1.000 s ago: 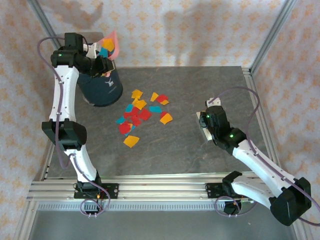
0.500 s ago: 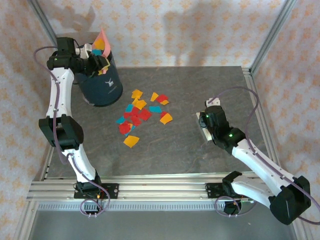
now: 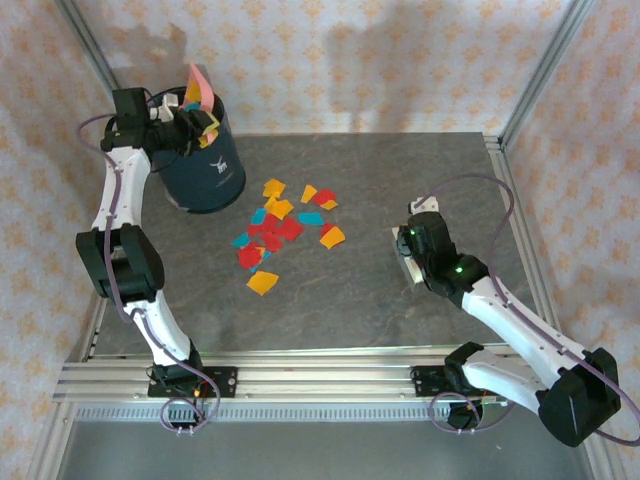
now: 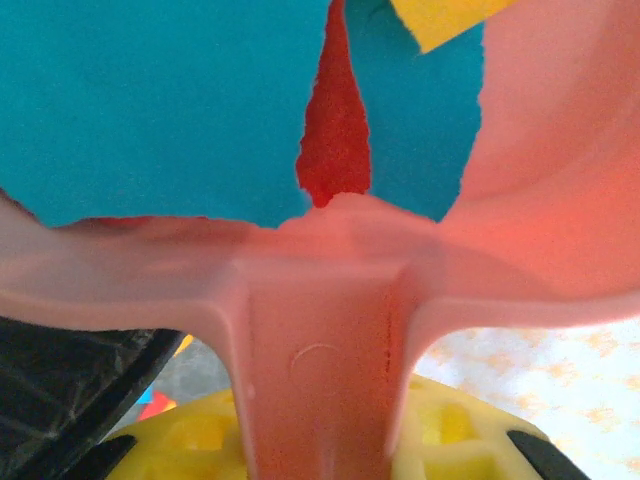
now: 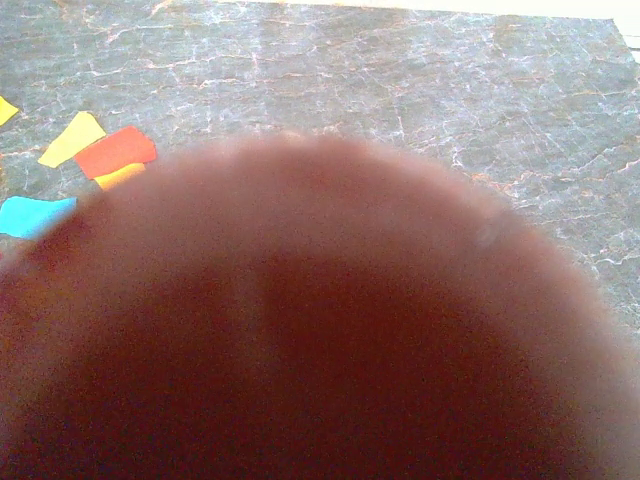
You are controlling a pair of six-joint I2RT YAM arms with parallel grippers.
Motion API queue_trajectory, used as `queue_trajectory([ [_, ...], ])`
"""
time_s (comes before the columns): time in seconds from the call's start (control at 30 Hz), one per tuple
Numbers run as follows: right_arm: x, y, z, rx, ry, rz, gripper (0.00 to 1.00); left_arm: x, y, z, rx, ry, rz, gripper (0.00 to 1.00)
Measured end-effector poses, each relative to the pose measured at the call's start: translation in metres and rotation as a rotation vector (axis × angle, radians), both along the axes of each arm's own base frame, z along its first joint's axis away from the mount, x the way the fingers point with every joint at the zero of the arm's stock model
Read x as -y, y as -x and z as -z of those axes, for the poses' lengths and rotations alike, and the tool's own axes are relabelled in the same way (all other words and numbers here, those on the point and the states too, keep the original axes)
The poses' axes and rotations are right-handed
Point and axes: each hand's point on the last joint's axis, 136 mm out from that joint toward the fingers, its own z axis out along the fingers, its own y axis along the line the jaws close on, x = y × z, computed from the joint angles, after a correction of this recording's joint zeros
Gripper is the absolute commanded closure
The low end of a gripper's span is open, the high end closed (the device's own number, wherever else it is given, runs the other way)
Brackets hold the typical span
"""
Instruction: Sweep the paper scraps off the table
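While holding the dustpan [image 3: 198, 84] tilted above the bin [image 3: 207, 172], pinched in the left gripper [image 3: 186, 126] (right gripper [image 3: 411, 256] clamped on a brown object [image 5: 300, 330]), could spill pieces past the rim, rejoining paper scraps [image 3: 276, 232] littering the table [image 3: 400, 180].

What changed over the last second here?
The left gripper swung the pink dustpan from a slant to nearly upright over the dark blue bin, its grip unchanged. The right gripper and the paper scraps on the table stayed put.
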Motion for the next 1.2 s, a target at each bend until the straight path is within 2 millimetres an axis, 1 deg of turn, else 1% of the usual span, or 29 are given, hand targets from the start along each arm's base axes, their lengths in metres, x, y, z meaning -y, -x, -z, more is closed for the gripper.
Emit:
queue_trajectory([
  [0.3, 0.000, 0.000, 0.004, -0.010, 0.006, 0.000, 1.00, 0.003, -0.013, -0.024, 0.079, 0.183, -0.035, 1.00],
  [0.43, 0.000, 0.000, 0.005, -0.014, 0.004, 0.002, 1.00, 0.001, -0.015, -0.028, 0.092, 0.240, -0.045, 1.00],
  [0.63, -0.001, 0.000, 0.009, -0.023, 0.000, 0.000, 1.00, 0.001, -0.010, -0.032, 0.094, 0.295, -0.060, 1.00],
  [0.87, -0.001, 0.001, 0.012, -0.031, 0.003, 0.001, 1.00, 0.003, -0.003, -0.044, 0.124, 0.359, -0.066, 1.00],
  [1.2, -0.001, 0.001, 0.013, -0.033, 0.001, 0.002, 1.00, 0.004, 0.002, -0.046, 0.125, 0.488, -0.073, 1.00],
])
